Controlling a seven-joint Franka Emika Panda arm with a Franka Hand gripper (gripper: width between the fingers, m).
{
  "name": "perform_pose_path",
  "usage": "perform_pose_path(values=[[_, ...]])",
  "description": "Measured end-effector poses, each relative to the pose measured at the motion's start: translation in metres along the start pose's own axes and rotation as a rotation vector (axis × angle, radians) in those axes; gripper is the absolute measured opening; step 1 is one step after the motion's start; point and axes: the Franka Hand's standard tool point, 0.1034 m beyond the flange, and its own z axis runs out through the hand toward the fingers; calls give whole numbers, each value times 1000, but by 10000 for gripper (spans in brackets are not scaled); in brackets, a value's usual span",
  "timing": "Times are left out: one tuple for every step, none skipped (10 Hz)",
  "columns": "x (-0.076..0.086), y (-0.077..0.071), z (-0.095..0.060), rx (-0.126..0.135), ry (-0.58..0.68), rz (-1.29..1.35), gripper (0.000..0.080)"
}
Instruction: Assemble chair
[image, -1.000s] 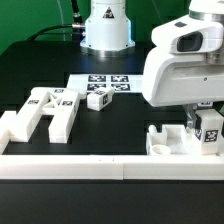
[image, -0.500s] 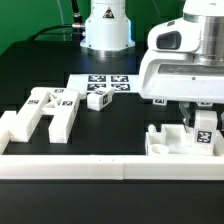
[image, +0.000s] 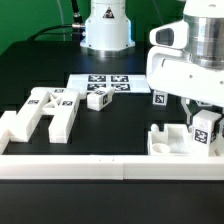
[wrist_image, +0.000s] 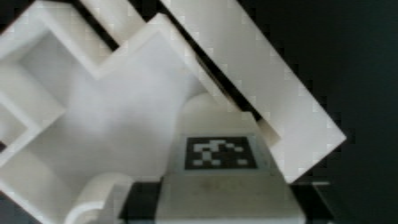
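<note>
While I hang over the exterior view's right end of the table (image: 125, 130), my pincer (image: 206, 122) is closed on a small white block (image: 208, 134) of the chair, with the block's square tag facing the exterior camera. The block is upright and sits low, right at a white base part (image: 165, 142) that lies on the table with short posts rising from it. I cannot tell whether block and base are touching. From my wrist the block (wrist_image: 222, 150) fills the space between my fingers (wrist_image: 128, 198), a tag in view. Beyond it I see flat white panels and bars set at a slant, with dark gaps between them. Which surface the block meets there is too blurred to say. The rest of the chair, except the base part, is well apart from me. An H-piece (image: 42, 112) of chunky bars lies flat toward the exterior view's left, with tags on its upper faces. A lone tagged cube (image: 98, 99) stands between it and my arm, just beside the marker board (image: 105, 82). The board lies flat further back, in front of my base. A long low wall (image: 100, 166) runs along the near edge of the table, and both the H-piece and the base part sit close behind it.
</note>
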Motion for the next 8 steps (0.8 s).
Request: perform_pose_path(values=[[-1, -1, 0, 1, -1, 92, 290], [-2, -1, 0, 1, -1, 126, 290], [-3, -2, 0, 1, -1, 133, 290], [-2, -2, 0, 0, -1, 121, 382], [-2, -1, 0, 1, -1, 85, 382], [-1, -1, -1, 0, -1, 33, 576], [-1, -1, -2, -7, -1, -79, 576], [-2, -2, -2, -11, 4, -204, 636]])
